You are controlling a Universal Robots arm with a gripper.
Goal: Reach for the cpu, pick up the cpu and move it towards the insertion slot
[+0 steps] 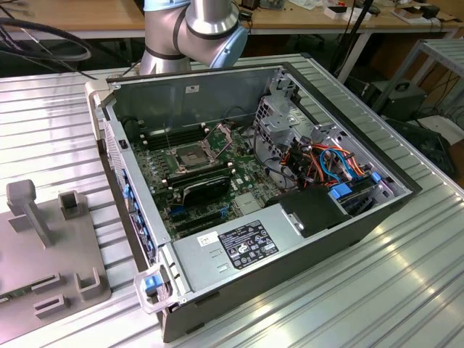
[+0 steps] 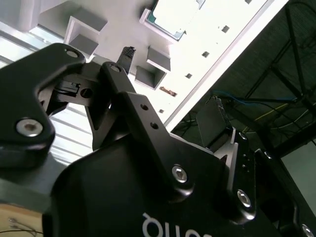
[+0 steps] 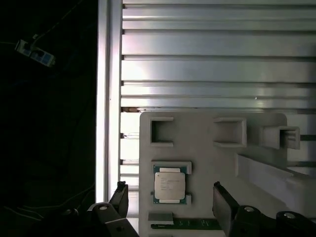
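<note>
The gripper [image 3: 168, 186] is held open, its fingers [image 3: 222, 205] spread wide to either side of the cpu [image 3: 169, 185] and clear of it. The cpu is seated flat in a pocket of the pale fixture plate [image 3: 207, 163]. The insertion slot [image 1: 190, 156] is seen inside the open computer case [image 1: 181, 90], which is set beside the fixture plate, on the exterior view's right.

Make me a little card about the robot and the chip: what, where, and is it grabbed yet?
cpu: lying flat in its pocket on the pale holder tray
gripper: open, a finger on each side of the cpu, not holding it
insertion slot: on the motherboard inside the open computer case, looks empty
picked up: not yet
</note>
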